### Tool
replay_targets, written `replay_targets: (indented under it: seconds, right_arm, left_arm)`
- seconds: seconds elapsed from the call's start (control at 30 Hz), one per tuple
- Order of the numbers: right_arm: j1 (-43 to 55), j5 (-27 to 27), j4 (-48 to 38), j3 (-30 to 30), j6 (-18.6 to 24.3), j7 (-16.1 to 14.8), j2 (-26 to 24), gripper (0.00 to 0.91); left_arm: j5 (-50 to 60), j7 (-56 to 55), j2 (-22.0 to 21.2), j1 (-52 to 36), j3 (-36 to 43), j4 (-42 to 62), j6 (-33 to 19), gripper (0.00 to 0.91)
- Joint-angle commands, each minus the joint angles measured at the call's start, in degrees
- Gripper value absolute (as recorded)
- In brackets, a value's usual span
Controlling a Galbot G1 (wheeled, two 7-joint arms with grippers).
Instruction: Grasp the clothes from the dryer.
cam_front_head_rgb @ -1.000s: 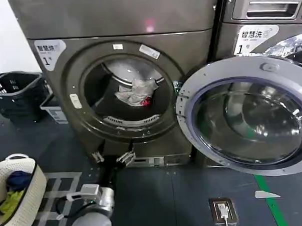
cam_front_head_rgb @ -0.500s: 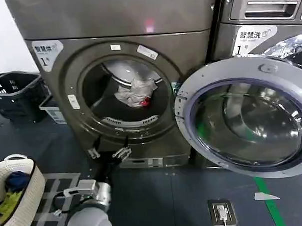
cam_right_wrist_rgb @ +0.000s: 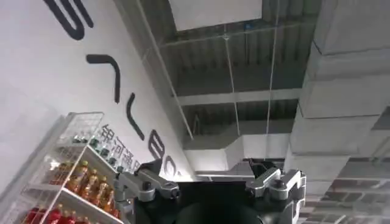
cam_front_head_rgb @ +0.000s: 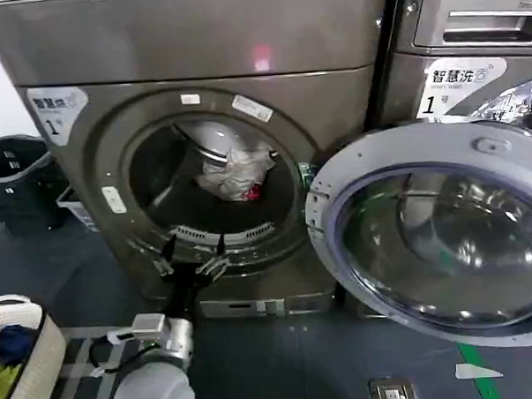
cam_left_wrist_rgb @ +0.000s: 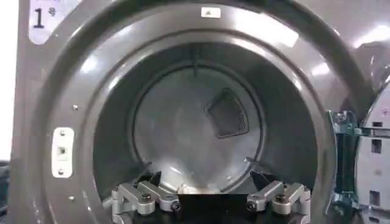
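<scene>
Clothes [cam_front_head_rgb: 237,172], a crumpled whitish-grey bundle with a red-pink patch, lie deep in the drum at upper centre of the head view, well apart from the left tool [cam_front_head_rgb: 192,260]. That tool hangs with its metal fingers spread at the lower lip of the round porthole, gripping nothing. Around it the dryer [cam_front_head_rgb: 197,43] shows smooth bronze-grey steel, and its glass door [cam_front_head_rgb: 444,231] swings wide at right, leaving the opening clear. The right tool [cam_right_wrist_rgb: 210,189] points at a ceiling, fingers apart. A white woven basket [cam_front_head_rgb: 26,369] at lower left holds blue and yellow-green garments.

"1" on dryer [cam_front_head_rgb: 198,70] label [cam_front_head_rgb: 57,110]
</scene>
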Motion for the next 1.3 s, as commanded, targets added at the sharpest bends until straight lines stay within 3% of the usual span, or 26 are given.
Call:
replay_targets:
  seconds: [0.03,1.3]
  right_arm:
    - [-0.1,0.0,-0.3,0.3,0.1,0.0,0.0,0.907]
    - [-2.0,0.2,-1.1,2.5,0.3,0.2,0.0,0.907]
  left_arm:
    - [-0.2,0.0,-0.1,0.2,0.2,-0.2,0.1,0.907]
    - [-0.6,0.1,-0.3,0.5,1.7,-1.0,0.3,0.907]
